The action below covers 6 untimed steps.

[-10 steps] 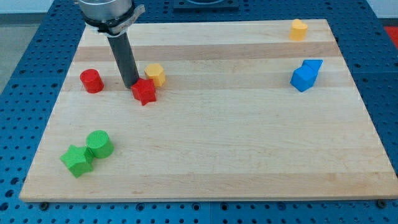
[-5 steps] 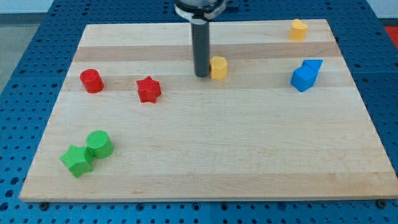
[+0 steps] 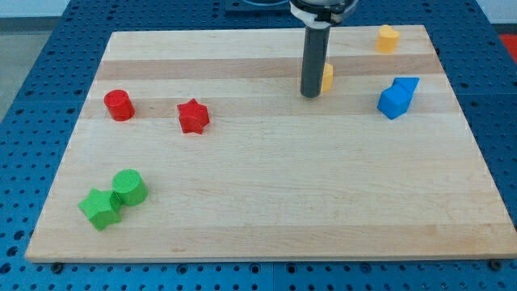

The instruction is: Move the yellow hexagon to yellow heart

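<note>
Near the view's top, right of centre, the dark rod stands upright on the wooden board (image 3: 266, 202), my tip (image 3: 311, 95) pressed to the left side of the yellow hexagon (image 3: 327, 77) — the rod hides most of that block, so its facing and long axis cannot be told. The tip grips nothing; it only touches. The yellow heart (image 3: 388, 38) sits in the top right corner, well apart from the hexagon. Two blue blocks (image 3: 397, 98) lie touching at the right edge. A red cylinder (image 3: 119, 105) and red star (image 3: 193, 116) sit at the left; a green cylinder (image 3: 128, 187) and green star (image 3: 100, 208) touch near the bottom left. Around the board — a blue perforated table (image 3: 32, 121).
</note>
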### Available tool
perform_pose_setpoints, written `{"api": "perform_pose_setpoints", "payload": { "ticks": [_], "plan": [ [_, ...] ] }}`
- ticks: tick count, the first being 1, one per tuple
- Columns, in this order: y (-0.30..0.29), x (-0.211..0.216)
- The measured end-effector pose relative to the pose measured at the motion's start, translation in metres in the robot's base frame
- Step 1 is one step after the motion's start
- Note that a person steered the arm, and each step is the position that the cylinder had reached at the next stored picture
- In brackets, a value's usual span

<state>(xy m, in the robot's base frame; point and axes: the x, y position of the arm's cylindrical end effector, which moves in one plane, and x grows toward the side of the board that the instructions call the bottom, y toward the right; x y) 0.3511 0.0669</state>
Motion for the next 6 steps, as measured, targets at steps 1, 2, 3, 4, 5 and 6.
{"api": "perform_pose_setpoints", "payload": {
  "ticks": [1, 2, 3, 4, 5, 6],
  "plan": [
    [0.0, -0.014],
    [0.01, -0.027],
    [0.022, -0.042],
    [0.038, -0.054],
    [0.054, -0.068],
    [0.066, -0.08]
  ]
}}
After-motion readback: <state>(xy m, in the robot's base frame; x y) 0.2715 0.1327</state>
